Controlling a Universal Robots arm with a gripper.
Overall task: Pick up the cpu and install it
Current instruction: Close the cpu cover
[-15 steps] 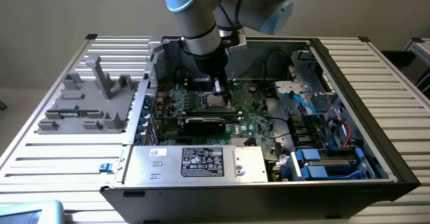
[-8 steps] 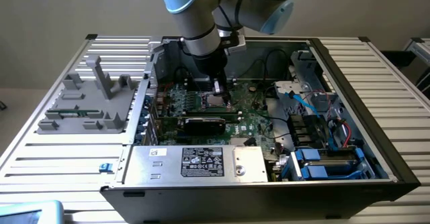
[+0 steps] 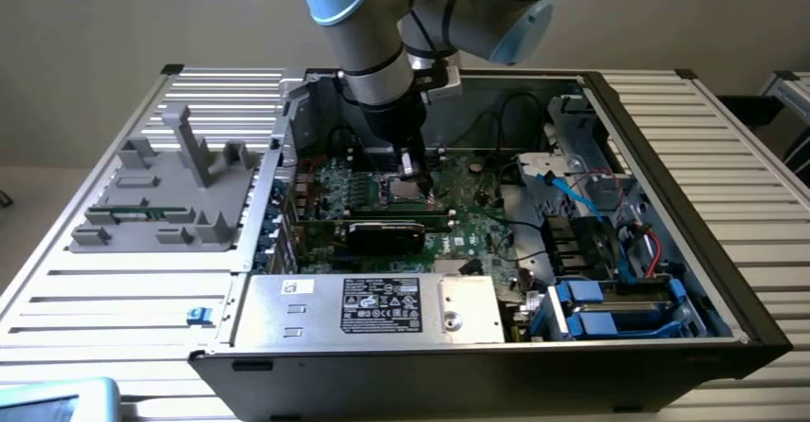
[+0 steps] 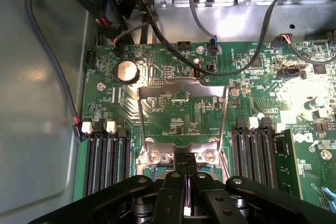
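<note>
My hand [image 3: 413,172] is pressed together, tips low over the socket [image 4: 155,157]; the cpu [image 3: 405,192] shows as a silver square just beneath them, seated or not I cannot tell; I judge a skewed chip could bend pins if pressed; the raised plate [image 4: 181,88] stands just beside, slots [image 4: 107,156] flank the socket, cables [image 4: 157,30] hang near; the open room is straight up.

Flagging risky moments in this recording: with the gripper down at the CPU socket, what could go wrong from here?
1. The shut gripper sits right over the socket, beside its raised metal frame; a sideways slip could snag or bend it.
2. A black cable loops over the board just beyond the frame and might catch on the arm.
</note>
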